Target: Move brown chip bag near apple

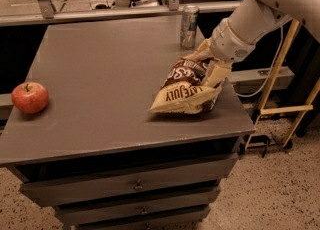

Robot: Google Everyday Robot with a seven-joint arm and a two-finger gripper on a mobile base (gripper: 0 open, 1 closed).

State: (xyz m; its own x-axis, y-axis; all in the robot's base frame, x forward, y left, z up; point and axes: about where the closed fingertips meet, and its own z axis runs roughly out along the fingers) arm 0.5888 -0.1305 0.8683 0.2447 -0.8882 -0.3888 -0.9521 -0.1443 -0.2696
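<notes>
The robot's gripper [206, 72] hangs over the right side of a grey drawer cabinet [110, 74], its claw closing on the dark upper end of the brown chip bag [181, 93]. The bag lies near the cabinet's right edge, just in front of a silver can [189, 26]. The apple [30, 97] sits well apart at the far left edge.

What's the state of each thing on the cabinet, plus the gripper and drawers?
brown chip bag: bunched up in the closing gripper near the right edge of the cabinet top, far from the apple.
apple: sitting stem up at the left edge, untouched.
drink can: upright at the back, behind the bag.
gripper: lowered onto the bag's dark upper end, in contact with it.
drawers: shut.
</notes>
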